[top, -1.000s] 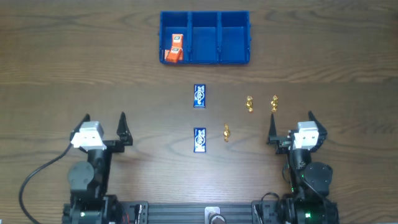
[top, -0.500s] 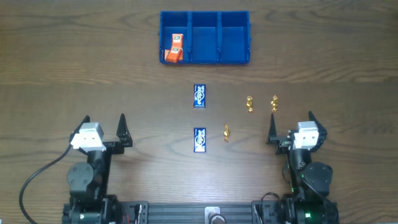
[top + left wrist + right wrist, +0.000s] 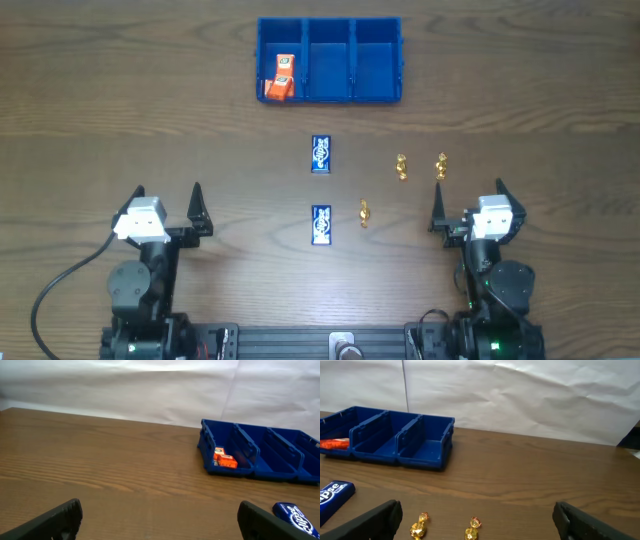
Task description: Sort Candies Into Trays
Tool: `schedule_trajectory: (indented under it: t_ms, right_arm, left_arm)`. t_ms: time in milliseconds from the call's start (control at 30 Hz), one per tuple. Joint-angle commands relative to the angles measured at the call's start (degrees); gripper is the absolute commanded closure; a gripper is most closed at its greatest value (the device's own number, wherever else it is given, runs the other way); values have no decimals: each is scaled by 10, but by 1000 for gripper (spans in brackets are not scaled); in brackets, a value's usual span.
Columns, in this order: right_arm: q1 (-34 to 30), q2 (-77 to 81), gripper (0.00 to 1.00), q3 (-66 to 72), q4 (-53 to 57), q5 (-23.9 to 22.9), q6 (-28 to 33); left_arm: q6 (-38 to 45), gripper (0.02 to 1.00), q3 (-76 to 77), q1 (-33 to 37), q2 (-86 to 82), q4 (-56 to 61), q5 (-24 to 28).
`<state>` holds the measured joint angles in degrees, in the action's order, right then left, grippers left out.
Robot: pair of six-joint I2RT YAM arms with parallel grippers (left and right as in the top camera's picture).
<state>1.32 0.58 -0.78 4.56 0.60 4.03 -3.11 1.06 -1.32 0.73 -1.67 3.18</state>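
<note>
Surface: wood table (image 3: 120, 110), with a white backdrop (image 3: 125, 390) behind its far edge.
Tray: the blue tray (image 3: 330, 98) sits at the far middle of the table. It has three compartments side by side.
Done: three orange candies (image 3: 280, 78) lie in the tray's left compartment, stacked against each other. The middle and right compartments hold nothing.
Left to sort, blue: the far blue bar (image 3: 320, 154) and near blue bar (image 3: 320, 224) lie loose mid-table. One is straight behind the other, well apart, and both are outside the tray.
Left to sort, gold: three gold candies (image 3: 401, 166) lie loose right of the bars. Two sit side by side level with the far bar. The third is nearer you, just right of the near blue bar.
Left gripper (image 3: 168, 190): released, fingers spread wide, grasping nothing. It is parked near-left, well apart from every candy.
Right gripper (image 3: 467, 190): released, fingers wide, empty. It is parked near-right, and the gold pair is the closest thing ahead of it.
Progress: you look roughly a third through, with one kind binned and five pieces still on the table.
Next, my guess: send your right arm to the gold candies and your left to the blue bars, one kind per free compartment.
</note>
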Motion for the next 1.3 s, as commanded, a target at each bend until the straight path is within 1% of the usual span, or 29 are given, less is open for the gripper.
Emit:
schedule_trajectory:
  t_ms: [33,233,333,433,533,700,833,933,1000,1100,1200,1300]
  right_arm:
    - [3,-4,3,3,2,-1,5]
    - [3,-4,3,3,1,-1,5]
    - [3,-4,3,3,-15,18,0]
    - [3,-4,3,2,-45,18,-79]
    - [3,8,3,-24,-39,25,-129]
    - [2,147,3,-166,14,118,-132]
    - [2,279,3,-287,79,186,-132]
    - [4,395,3,-393,154,232,-132]
    - [10,466,3,-463,217,252,-133]
    - [42,579,3,-574,336,258,-133]
    - [92,675,3,-661,443,257,-137]
    - [152,756,3,-715,512,227,-185]
  left_arm:
    - [4,20,-8,1,-5,-26,7]
    - [4,20,-8,1,-5,-26,7]
    - [4,20,-8,1,-5,-26,7]
    - [4,20,-8,1,-5,-26,7]
    - [4,20,-8,1,-5,-26,7]
    - [4,20,-8,1,-5,-26,7]
    - [4,20,-8,1,-5,-26,7]
    - [4,20,-8,1,-5,-26,7]
    - [4,23,-8,1,-5,-26,7]
    - [4,20,-8,1,-5,-26,7]
    - [4,20,-8,1,-5,-26,7]
    - [4,20,-8,1,-5,-26,7]
